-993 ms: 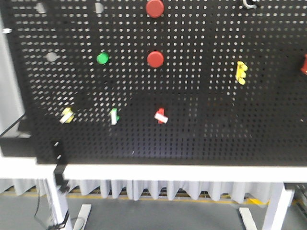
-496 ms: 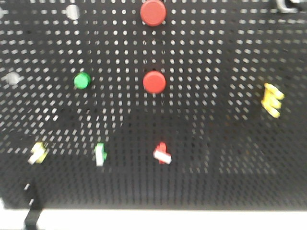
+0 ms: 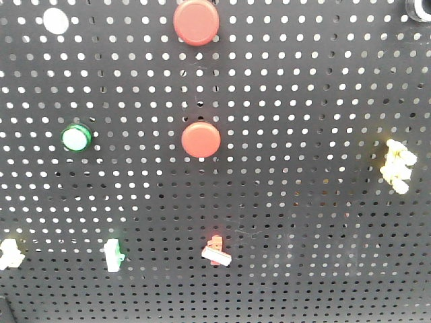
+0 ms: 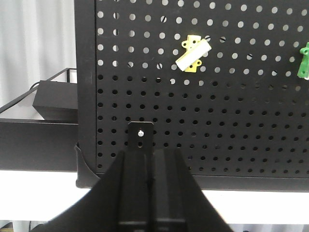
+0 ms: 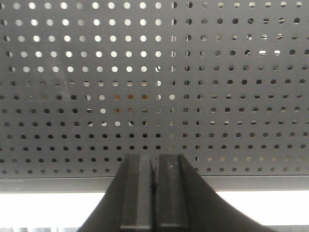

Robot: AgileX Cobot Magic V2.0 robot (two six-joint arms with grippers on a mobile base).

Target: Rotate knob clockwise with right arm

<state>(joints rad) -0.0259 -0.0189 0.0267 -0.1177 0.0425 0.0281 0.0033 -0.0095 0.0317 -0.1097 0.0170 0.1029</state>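
The black pegboard [image 3: 303, 87] fills the front view. Its lower row carries three small knobs with white handles: yellow [image 3: 8, 252], green [image 3: 113, 254] and red [image 3: 217, 251]. Another yellow knob [image 3: 397, 165] sits at the right. No gripper shows in the front view. In the left wrist view my left gripper [image 4: 153, 153] is shut and empty, low before the board's left corner, below the yellow knob [image 4: 193, 53] and the green knob [image 4: 303, 60]. In the right wrist view my right gripper [image 5: 154, 158] is shut and empty, facing the bare lower pegboard [image 5: 154, 72]; no knob shows there.
Two red push buttons [image 3: 196, 21] [image 3: 201, 139], a green button [image 3: 75, 138] and a white round piece [image 3: 55, 20] sit higher on the board. A black box [image 4: 55, 99] lies left of the board. The white table edge [image 4: 270, 205] runs below it.
The front view has closed in on the pegboard: the table and floor have left the frame, and the buttons and knobs look larger and spread outward.
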